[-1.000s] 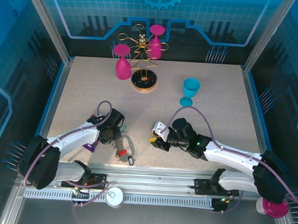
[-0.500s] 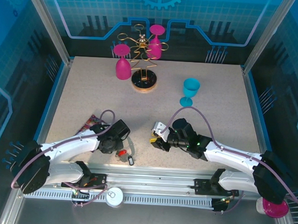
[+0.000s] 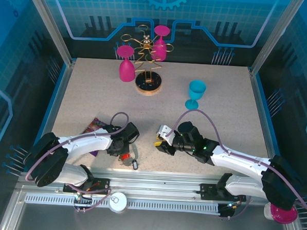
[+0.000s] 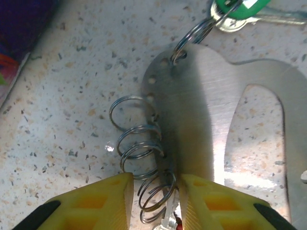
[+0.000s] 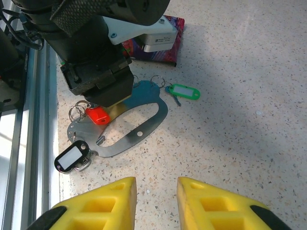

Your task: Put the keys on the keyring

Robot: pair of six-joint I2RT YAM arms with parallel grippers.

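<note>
The keyring (image 5: 144, 127), a flat grey metal oval loop, lies near the table's front edge, and part of it shows at the keyring (image 3: 131, 154). A green tag (image 5: 184, 91) hangs at its far end. On its near end lie a red key (image 5: 97, 115) and a black tag (image 5: 71, 157). My left gripper (image 4: 154, 201) stands right over the keyring (image 4: 201, 124). Its yellow fingers (image 4: 96, 201) are slightly apart, open, either side of small wire rings (image 4: 139, 148) and a key blade. My right gripper (image 5: 156, 203) hovers open over bare table, well right of the keyring.
A purple snack packet (image 3: 93, 126) lies left of the left gripper (image 3: 122, 148). A blue cup (image 3: 196, 93) stands mid-right, behind the right gripper (image 3: 158, 142). A pink glass (image 3: 127, 64) and a wire stand (image 3: 148, 83) are at the back. The metal rail (image 3: 160, 187) runs along the front.
My left gripper has swung toward the front along the keyring, uncovering the purple packet, and its fingers have narrowed a little. The right arm has not moved.
</note>
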